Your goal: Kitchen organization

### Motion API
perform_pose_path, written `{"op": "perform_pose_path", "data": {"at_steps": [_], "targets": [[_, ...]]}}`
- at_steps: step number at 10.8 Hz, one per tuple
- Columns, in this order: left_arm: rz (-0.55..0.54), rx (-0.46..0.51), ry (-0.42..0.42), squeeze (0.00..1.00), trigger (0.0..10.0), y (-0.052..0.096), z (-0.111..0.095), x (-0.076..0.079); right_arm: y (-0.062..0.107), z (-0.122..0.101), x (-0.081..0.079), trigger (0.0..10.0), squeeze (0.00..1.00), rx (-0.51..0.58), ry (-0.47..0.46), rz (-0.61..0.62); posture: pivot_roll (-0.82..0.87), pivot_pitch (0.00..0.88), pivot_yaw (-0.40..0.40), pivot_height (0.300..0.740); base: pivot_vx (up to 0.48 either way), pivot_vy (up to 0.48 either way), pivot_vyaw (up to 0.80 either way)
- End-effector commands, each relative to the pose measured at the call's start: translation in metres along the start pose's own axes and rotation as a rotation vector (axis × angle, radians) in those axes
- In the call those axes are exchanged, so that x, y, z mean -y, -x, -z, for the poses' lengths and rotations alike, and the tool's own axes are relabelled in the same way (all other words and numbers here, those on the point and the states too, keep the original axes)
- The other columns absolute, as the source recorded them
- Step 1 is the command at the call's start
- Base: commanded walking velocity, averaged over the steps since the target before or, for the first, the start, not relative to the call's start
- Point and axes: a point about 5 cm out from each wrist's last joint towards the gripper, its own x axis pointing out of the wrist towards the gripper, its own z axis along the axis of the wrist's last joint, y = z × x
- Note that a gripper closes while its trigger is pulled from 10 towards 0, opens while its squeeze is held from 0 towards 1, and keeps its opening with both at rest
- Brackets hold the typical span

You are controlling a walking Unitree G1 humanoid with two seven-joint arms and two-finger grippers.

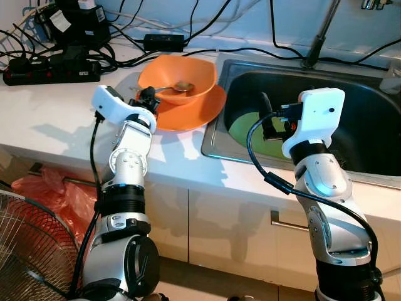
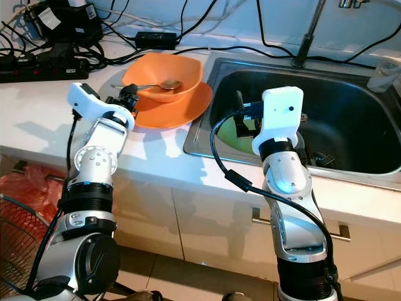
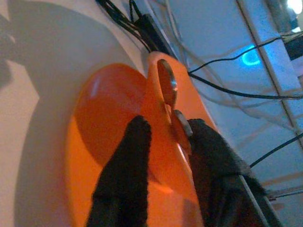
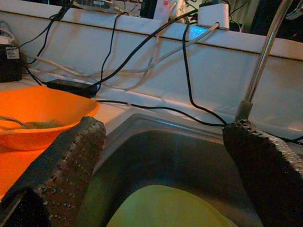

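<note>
An orange bowl (image 1: 182, 75) with a metal spoon (image 1: 178, 86) in it rests on an orange plate (image 1: 194, 113) on the white counter, left of the sink. My left gripper (image 1: 147, 99) is at the bowl's left rim. In the left wrist view its fingers (image 3: 135, 146) sit either side of the rim, still apart. My right gripper (image 1: 269, 122) hangs open over the left part of the sink, above a green plate (image 4: 165, 208) on the sink bottom.
The steel sink (image 1: 351, 125) has a faucet (image 1: 319, 37) behind it and a small cup (image 1: 391, 78) at its far right. A power strip (image 1: 50, 69) and tangled cables lie along the back of the counter. A fan (image 1: 25, 251) and a red bag (image 1: 50, 194) are on the floor to the left.
</note>
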Motion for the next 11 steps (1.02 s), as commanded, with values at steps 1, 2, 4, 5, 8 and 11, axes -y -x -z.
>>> {"op": "perform_pose_path", "data": {"at_steps": [1,2,4,5,8,11], "targets": [[-0.023,-0.008,0.015,0.0,0.0,0.001,-0.001,-0.002,0.0,-0.002,0.0,10.0,0.0,0.011,0.003,-0.001,-0.16,0.065,0.008,0.74,0.0,0.0,0.0],[-0.02,-0.015,0.024,0.0,0.0,0.002,0.0,-0.002,0.0,-0.002,-0.001,10.0,0.0,0.012,0.003,0.0,-0.16,0.064,0.008,0.74,0.0,0.0,0.0],[-0.017,-0.027,0.031,0.0,0.0,0.002,0.001,0.001,-0.001,-0.003,-0.001,10.0,0.0,0.013,0.001,0.001,-0.16,0.066,0.009,0.74,0.0,0.0,0.0],[-0.011,-0.026,0.035,0.0,0.0,0.002,-0.001,0.003,0.0,-0.003,-0.001,10.0,0.0,0.013,0.0,0.002,-0.15,0.066,0.01,0.74,0.0,0.0,0.0],[0.002,-0.022,0.035,0.0,0.0,0.002,-0.005,0.009,0.0,-0.002,-0.002,10.0,0.0,0.011,-0.006,0.003,-0.15,0.068,0.014,0.74,0.0,0.0,0.0],[0.028,0.042,-0.077,0.0,0.0,0.004,-0.016,0.019,0.0,-0.001,-0.002,10.0,0.0,0.009,-0.007,0.005,-0.15,0.067,0.015,0.74,0.0,0.0,0.0]]}}
